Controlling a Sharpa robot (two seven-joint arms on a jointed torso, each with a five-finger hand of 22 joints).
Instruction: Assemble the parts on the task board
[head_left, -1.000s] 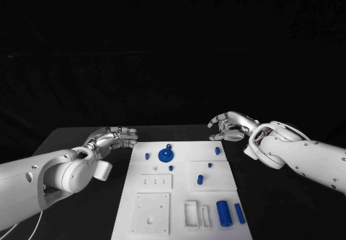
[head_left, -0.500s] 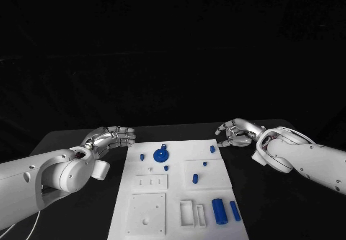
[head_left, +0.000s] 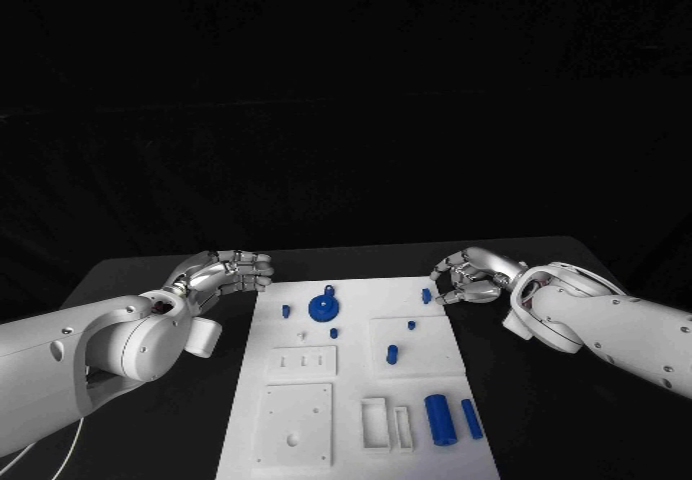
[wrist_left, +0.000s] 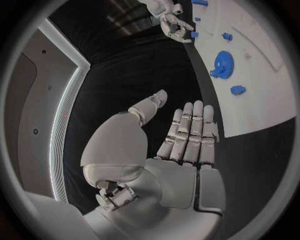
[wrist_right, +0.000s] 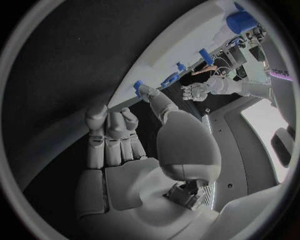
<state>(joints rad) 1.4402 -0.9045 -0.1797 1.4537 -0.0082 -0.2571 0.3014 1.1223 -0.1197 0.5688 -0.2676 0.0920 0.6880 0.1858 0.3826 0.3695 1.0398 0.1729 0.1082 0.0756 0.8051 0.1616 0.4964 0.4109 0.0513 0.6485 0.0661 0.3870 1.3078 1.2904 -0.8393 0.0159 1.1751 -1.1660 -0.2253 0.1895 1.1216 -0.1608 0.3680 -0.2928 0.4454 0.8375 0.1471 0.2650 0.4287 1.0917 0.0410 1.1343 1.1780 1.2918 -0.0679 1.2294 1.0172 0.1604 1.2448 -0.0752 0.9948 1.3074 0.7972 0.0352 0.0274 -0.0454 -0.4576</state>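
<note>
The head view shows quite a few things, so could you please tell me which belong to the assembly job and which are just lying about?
Part of the job:
- task board
- blue gear
- two blue cylinders
- small blue peg by the right hand
- left hand, holding nothing

Just lying about:
- black table

Task board (head_left: 433, 380) mid-table. Left hand (head_left: 227, 272) off the board's far-left corner, fingers nearly straight, holding nothing. Right hand (head_left: 470, 276) at the far-right corner, fingertips just beside a small blue peg (head_left: 427, 295). Blue gear (head_left: 325, 307) near far edge; two blue cylinders (head_left: 440, 419) near right corner.
</note>
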